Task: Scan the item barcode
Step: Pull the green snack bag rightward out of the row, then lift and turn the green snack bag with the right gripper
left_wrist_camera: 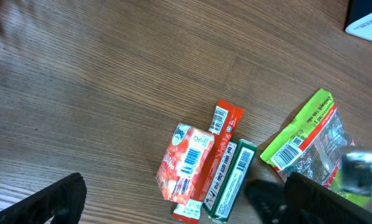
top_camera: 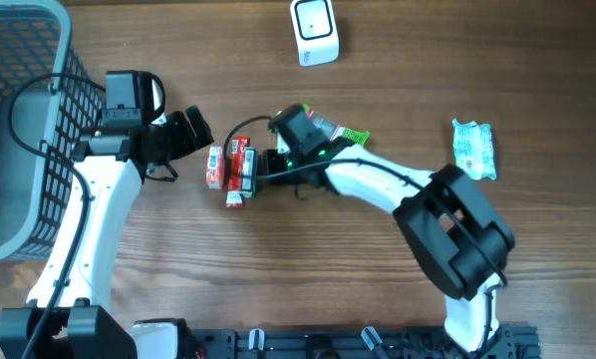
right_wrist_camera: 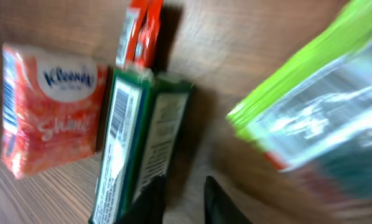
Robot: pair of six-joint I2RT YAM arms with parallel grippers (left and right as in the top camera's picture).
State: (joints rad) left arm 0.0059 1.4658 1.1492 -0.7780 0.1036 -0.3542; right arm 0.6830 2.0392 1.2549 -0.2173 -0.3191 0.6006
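The scan seems nearly finished: the green box (right_wrist_camera: pixel 142 143) lies on the tabletop (top_camera: pixel 428 60) beside the Kleenex pack (right_wrist_camera: pixel 49 106), well apart from the scanner (top_camera: pixel 315 32). The right gripper (right_wrist_camera: pixel 183 200) sits at the box's end, jaws narrowly parted; they no longer grip. The left gripper (top_camera: pixel 191 130) holds its jaws wide and empty. Only drawing the right gripper away remains.

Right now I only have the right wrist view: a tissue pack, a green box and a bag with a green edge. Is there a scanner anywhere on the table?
Observer: Yes. A white scanner sits at the far edge of the table, well apart from the pile.
Operator: Anything else lying outside my view?
Observer: A light blue packet lies alone on the right side.
Operator: And the left claw?
Observer: The left claw is open. It hovers next to the tissue pack, holding nothing.
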